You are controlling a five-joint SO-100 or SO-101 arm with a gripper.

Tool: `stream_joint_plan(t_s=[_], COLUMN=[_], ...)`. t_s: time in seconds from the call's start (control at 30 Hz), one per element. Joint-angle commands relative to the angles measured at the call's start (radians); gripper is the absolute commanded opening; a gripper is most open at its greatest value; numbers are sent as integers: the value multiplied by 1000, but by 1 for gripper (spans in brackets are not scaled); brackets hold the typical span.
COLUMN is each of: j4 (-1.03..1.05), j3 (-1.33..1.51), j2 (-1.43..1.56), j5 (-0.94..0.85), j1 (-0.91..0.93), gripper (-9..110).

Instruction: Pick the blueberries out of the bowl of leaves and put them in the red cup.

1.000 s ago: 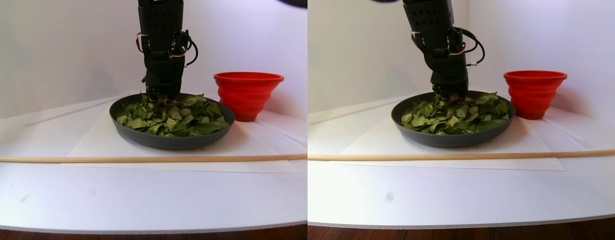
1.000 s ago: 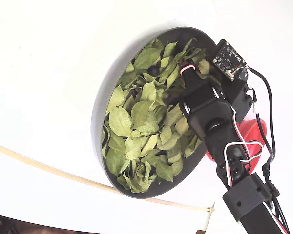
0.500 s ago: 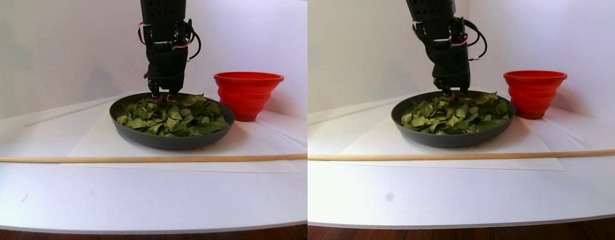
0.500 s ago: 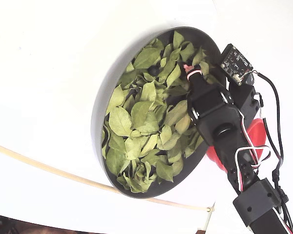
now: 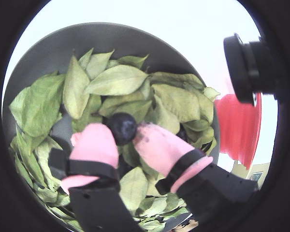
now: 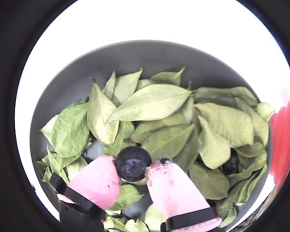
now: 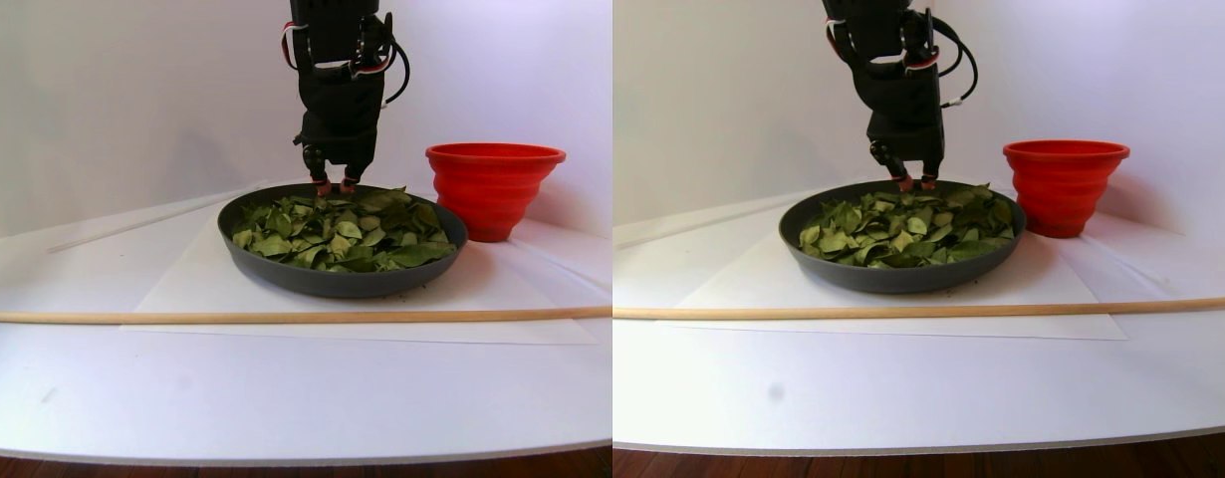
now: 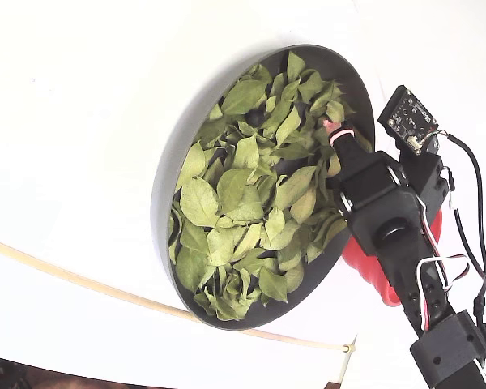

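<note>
In both wrist views my gripper (image 5: 122, 136) (image 6: 134, 170) is shut on a dark blueberry (image 5: 122, 127) (image 6: 133, 163), pinched between its pink fingertips. It hangs just above the green leaves (image 6: 154, 104) (image 8: 227, 194) in the dark grey bowl (image 7: 344, 281) (image 8: 165, 188). In the stereo pair view the gripper (image 7: 335, 185) is over the bowl's far side. Another blueberry (image 6: 230, 164) lies half hidden among the leaves. The red cup (image 7: 493, 189) (image 5: 239, 130) stands right of the bowl; in the fixed view the arm covers most of the cup (image 8: 363, 269).
A thin wooden stick (image 7: 274, 317) (image 8: 65, 277) lies across the table in front of the bowl. The bowl rests on a white paper sheet (image 7: 204, 289). White walls stand close behind the bowl and cup. The table's front edge (image 7: 294, 453) is near the camera.
The gripper has risen out of the leaves and shifted slightly toward the cup side, fingertips now just above the leaf pile.
</note>
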Motion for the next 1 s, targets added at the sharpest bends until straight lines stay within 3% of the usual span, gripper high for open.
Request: stream_joint_plan(t_s=[0.0, 0.97], j4=[11, 140], j3=[3, 135], j2=[155, 365], j5=[-9, -43], j1=[28, 126], gripper=[9, 9])
